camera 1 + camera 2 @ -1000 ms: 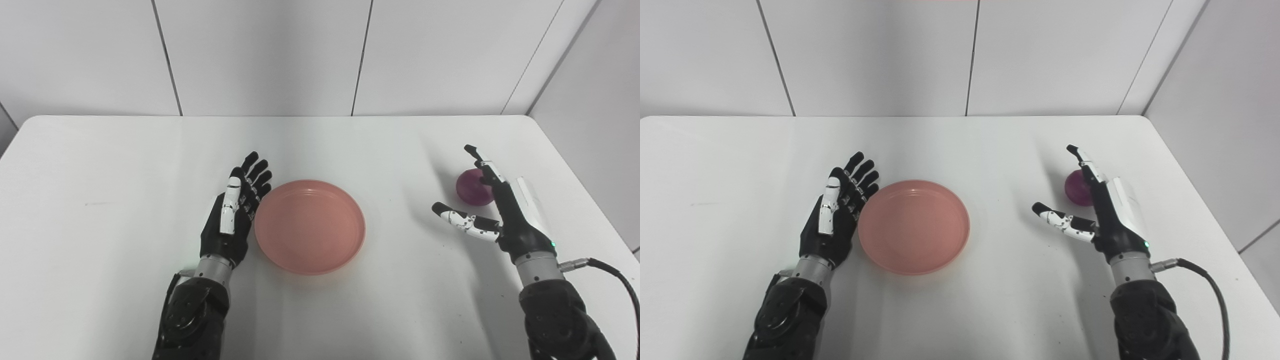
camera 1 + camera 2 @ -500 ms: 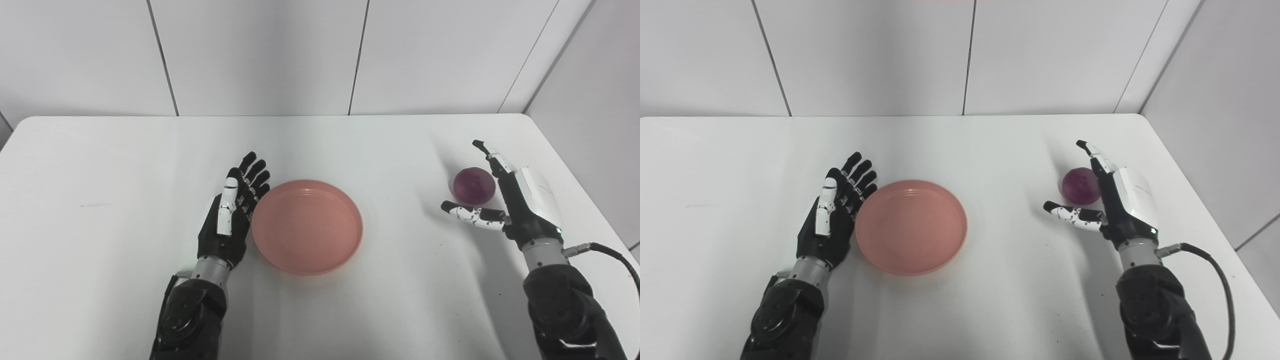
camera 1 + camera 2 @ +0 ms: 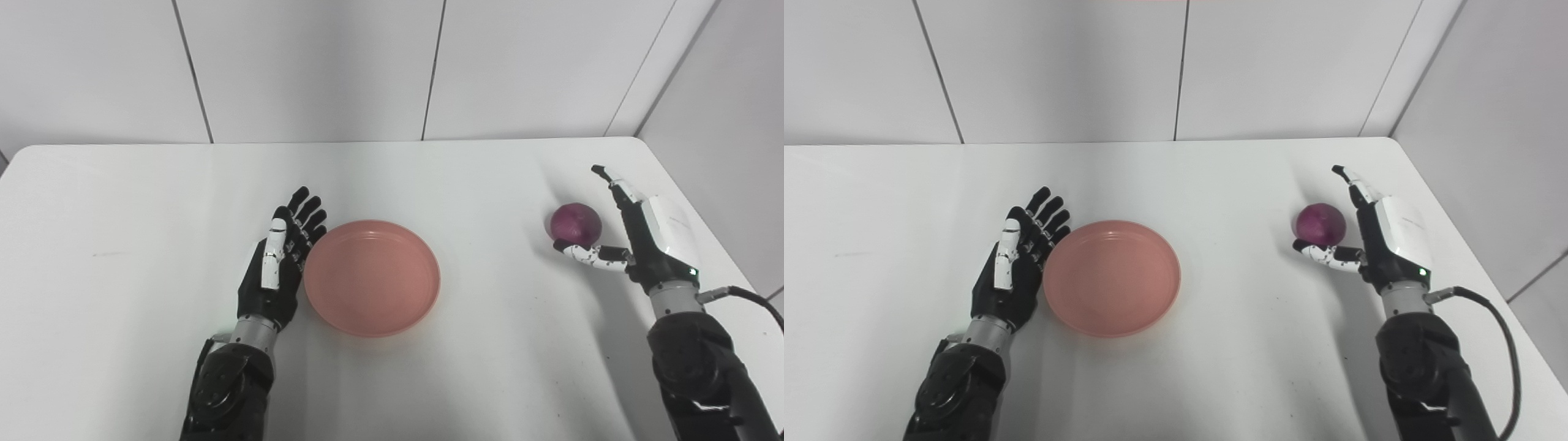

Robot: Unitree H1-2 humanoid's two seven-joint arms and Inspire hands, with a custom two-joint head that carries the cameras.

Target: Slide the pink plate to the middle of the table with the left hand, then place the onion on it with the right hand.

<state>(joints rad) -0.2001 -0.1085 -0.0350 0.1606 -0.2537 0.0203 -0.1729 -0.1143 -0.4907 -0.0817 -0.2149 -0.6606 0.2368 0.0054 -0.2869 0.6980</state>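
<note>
On the white table (image 3: 122, 294) the left hand (image 3: 275, 269) stands on its edge just beside the left rim of the pink plate (image 3: 372, 277), with its fingers stretched out together and holding nothing. The plate lies flat near the middle of the table, and nothing is on it. Far to the right, near the table's right edge, the purple onion (image 3: 576, 223) sits on the table, and the right hand (image 3: 637, 239) is open around it, the thumb under its near side and the fingers (image 3: 612, 184) stretched out to the right of it, not closed on it.
</note>
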